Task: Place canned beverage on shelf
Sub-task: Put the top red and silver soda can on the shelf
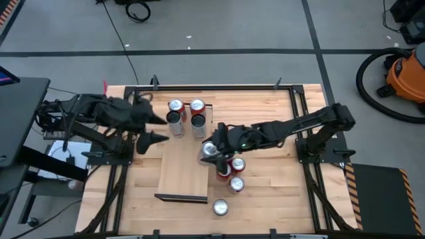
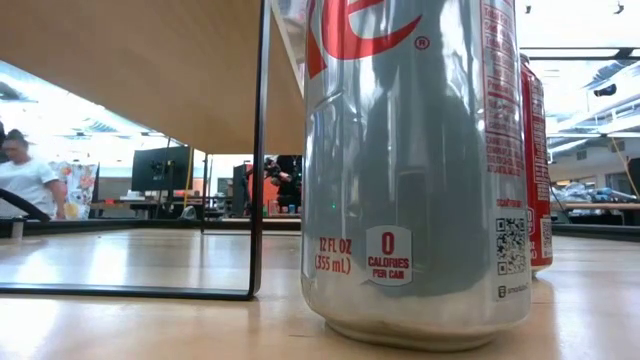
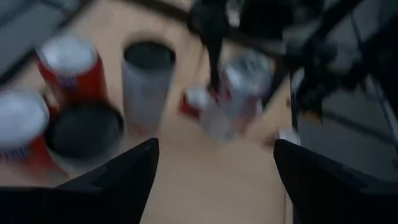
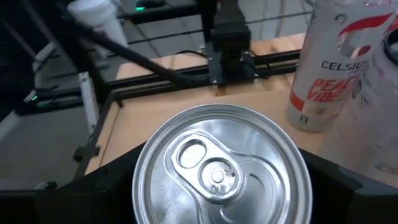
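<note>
The shelf [image 1: 182, 166] is a pale board standing on dark end frames [image 2: 261, 150] in the middle of the table. Several cans [image 1: 186, 114] stand at its far end, among them a white one [image 4: 323, 68]. My right gripper [image 1: 211, 149] reaches in from the table's right and is shut on a silver canned beverage [image 4: 217, 168] over the shelf's right edge. My left gripper [image 3: 217, 180] hovers open and holds nothing, at the shelf's left side near the far cans [image 3: 146, 81]. More cans [image 1: 236, 174] stand on the table right of the shelf. My right gripper pinches the silver can between its two fingers [image 4: 109, 186], one on each side of its wall just under the top rim [image 4: 140, 180]. The fingers come from the table's right, slanting down. In the left wrist view the can [image 3: 239, 93] leans a little below the gripper.
A silver can [image 2: 415, 170] and a red can [image 2: 535, 170] stand on the table close to the low camera. A lone can [image 1: 220, 208] stands near the front edge. Black frame rails [image 1: 299, 119] run round the tabletop. A person [image 2: 25, 180] sits in the room beyond.
</note>
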`<action>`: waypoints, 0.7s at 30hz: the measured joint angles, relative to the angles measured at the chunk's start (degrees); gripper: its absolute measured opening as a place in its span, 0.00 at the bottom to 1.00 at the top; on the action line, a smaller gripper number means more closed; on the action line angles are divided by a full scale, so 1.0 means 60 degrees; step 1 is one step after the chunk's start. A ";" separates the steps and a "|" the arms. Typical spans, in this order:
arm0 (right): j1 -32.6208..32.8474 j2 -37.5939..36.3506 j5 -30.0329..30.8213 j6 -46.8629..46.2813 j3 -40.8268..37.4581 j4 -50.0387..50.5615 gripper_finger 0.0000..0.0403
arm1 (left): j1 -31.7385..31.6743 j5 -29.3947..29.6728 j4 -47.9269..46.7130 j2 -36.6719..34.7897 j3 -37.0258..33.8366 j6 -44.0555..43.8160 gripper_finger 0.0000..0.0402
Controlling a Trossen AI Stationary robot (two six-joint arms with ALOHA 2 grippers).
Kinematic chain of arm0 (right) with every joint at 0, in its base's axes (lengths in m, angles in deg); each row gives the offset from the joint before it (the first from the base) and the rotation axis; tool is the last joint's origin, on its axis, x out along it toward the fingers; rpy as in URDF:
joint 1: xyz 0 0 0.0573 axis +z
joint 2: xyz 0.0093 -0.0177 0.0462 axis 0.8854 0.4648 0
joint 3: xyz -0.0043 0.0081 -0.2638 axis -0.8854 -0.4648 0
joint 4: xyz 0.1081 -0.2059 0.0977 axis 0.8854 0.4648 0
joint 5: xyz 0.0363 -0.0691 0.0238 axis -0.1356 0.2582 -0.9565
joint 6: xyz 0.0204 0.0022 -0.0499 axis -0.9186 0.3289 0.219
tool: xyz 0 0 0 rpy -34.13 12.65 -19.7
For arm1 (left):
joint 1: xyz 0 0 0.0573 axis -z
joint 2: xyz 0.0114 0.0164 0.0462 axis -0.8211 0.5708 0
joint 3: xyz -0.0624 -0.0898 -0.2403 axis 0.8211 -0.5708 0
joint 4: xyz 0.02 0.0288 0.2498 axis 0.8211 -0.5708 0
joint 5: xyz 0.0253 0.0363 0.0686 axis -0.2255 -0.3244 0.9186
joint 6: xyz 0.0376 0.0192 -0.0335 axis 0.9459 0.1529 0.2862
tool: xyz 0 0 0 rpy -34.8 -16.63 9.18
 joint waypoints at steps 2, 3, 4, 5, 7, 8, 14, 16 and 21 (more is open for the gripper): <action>-0.0004 0.0361 0.0240 -0.0245 0.0354 0.0030 0.79 | 0.0362 -0.0121 -0.0664 0.0039 0.0000 -0.0217 0.82; -0.0007 0.0523 0.0392 -0.0339 0.0527 0.0022 0.79 | 0.0538 -0.0125 -0.0952 0.0061 0.0000 -0.0291 0.82; -0.0007 0.0675 0.0554 -0.0428 0.0672 0.0024 0.79 | 0.0728 -0.0124 -0.1248 0.0084 -0.0004 -0.0420 0.82; -0.0007 0.0821 0.0672 -0.0520 0.0800 0.0060 0.79 | 0.0918 -0.0080 -0.1539 0.0088 -0.0011 -0.0534 0.82; -0.0014 0.1109 0.0816 -0.0746 0.1036 0.0130 0.79 | 0.1313 0.0243 -0.1976 0.0113 -0.0011 -0.0737 0.82; -0.0021 0.1243 0.0821 -0.0825 0.1131 0.0161 0.79 | 0.1516 0.0468 -0.2212 0.0142 -0.0011 -0.0806 0.82; -0.0025 0.1634 0.1052 -0.1302 0.1491 0.0220 0.79 | 0.2807 0.1761 -0.2426 0.0244 -0.0022 -0.0727 0.80; -0.0033 0.1644 0.1149 -0.1453 0.1490 0.0422 0.79 | 0.3176 0.2219 -0.2350 0.0247 -0.0022 -0.0669 0.78; -0.0033 0.1640 0.1352 -0.1371 0.1488 0.0469 0.79 | 0.3855 0.3007 -0.2114 0.0237 -0.0162 -0.0643 0.68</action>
